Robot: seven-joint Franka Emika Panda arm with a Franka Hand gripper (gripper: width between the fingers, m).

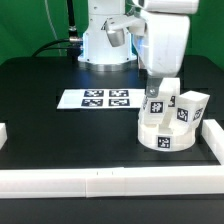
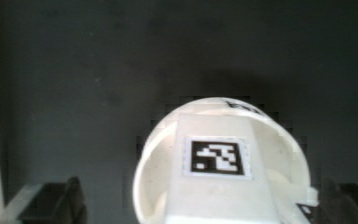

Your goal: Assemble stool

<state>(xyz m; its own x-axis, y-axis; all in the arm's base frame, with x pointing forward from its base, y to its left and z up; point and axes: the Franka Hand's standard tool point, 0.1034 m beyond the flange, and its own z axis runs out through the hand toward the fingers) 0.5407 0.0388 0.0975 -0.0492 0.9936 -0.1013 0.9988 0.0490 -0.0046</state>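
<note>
The round white stool seat (image 1: 165, 137) lies near the exterior view's right, with a tag on its side. Three white blocky legs stand on it: one (image 1: 160, 101) under my gripper (image 1: 158, 92) and one (image 1: 191, 108) to its right. The third leg stands behind the one under my gripper. In the wrist view the tagged leg (image 2: 220, 160) is between my gripper's (image 2: 202, 205) dark fingers (image 2: 59, 202), with room on both sides. One finger stands apart from the leg with dark table showing in the gap; the other is closer to it. The gripper is open around the leg.
The marker board (image 1: 97, 98) lies on the black table left of the seat. White border rails run along the front edge (image 1: 100, 182) and the right side (image 1: 212, 135). The robot base (image 1: 105, 40) stands at the back.
</note>
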